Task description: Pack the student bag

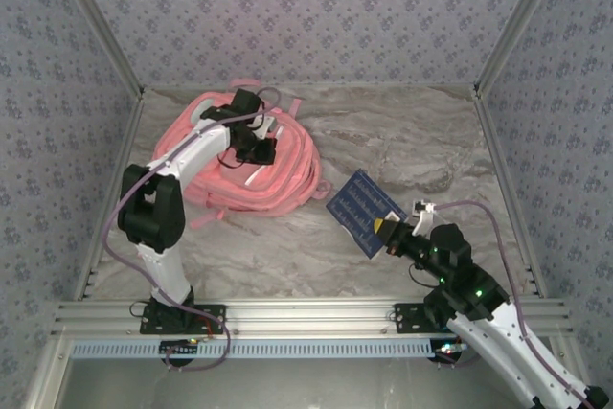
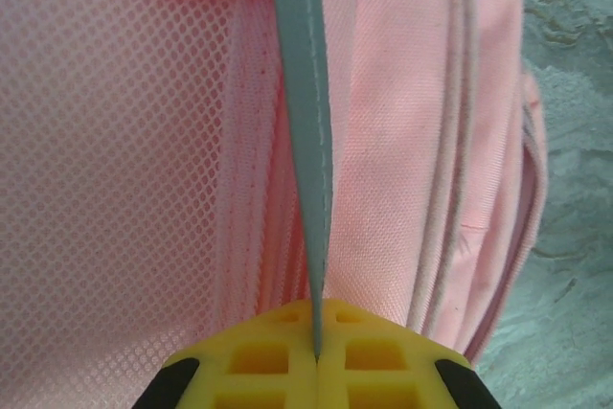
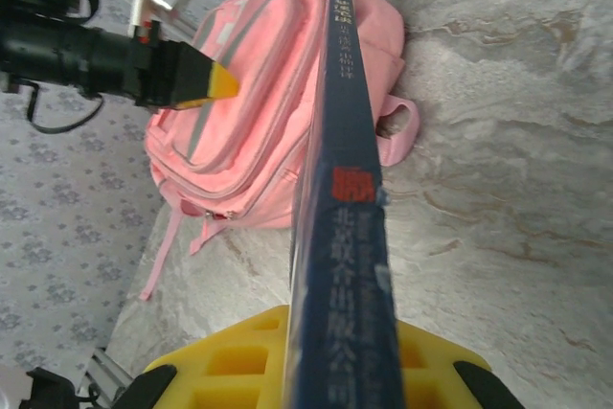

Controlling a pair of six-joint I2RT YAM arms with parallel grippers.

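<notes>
Holding On at Both Ends

From above, we are seeing the student bag (image 1: 287, 174) lying far left under the left gripper (image 1: 251, 146). At the left wrist, we are pinching its grey strip (image 2: 305, 122). At the right wrist, the right gripper (image 3: 335, 371) is clamping a blue book (image 3: 350, 198).

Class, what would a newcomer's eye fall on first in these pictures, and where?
The big pink backpack at the far left of the table stands out first, the left gripper shut on a grey strip on it. Next, the dark blue book right of it, clamped in the right gripper.
</notes>
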